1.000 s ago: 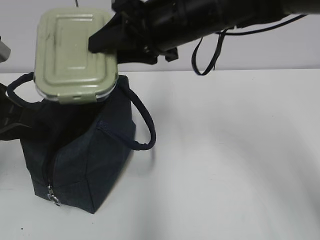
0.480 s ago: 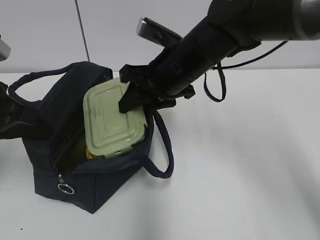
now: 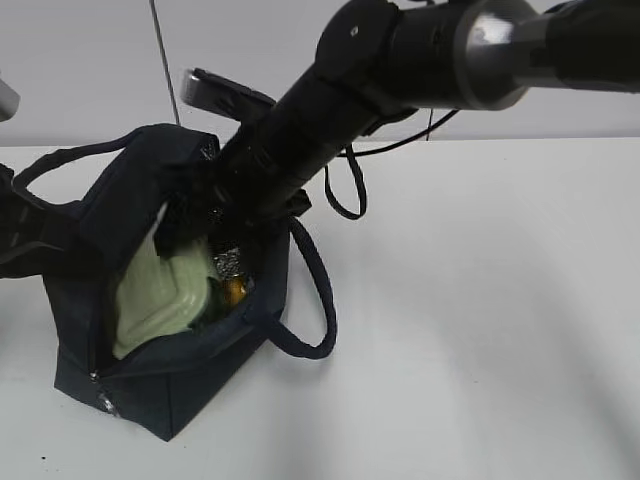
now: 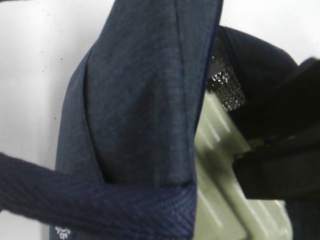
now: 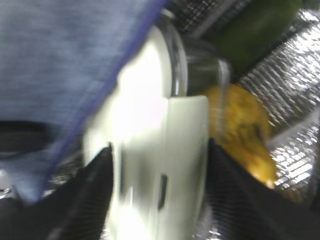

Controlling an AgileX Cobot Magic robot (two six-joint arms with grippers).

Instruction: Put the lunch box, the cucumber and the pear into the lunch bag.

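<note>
The left gripper, at the left edge of the lunch bag on the white surface, is pinched tight on the bag's fabric. Inside the bag the lunch box stands tilted on edge, the pear touching its right side and the cucumber in front of the pear. The right gripper reaches into the bag, its fingers spread on either side of the box; whether they press it, I cannot tell.
</note>
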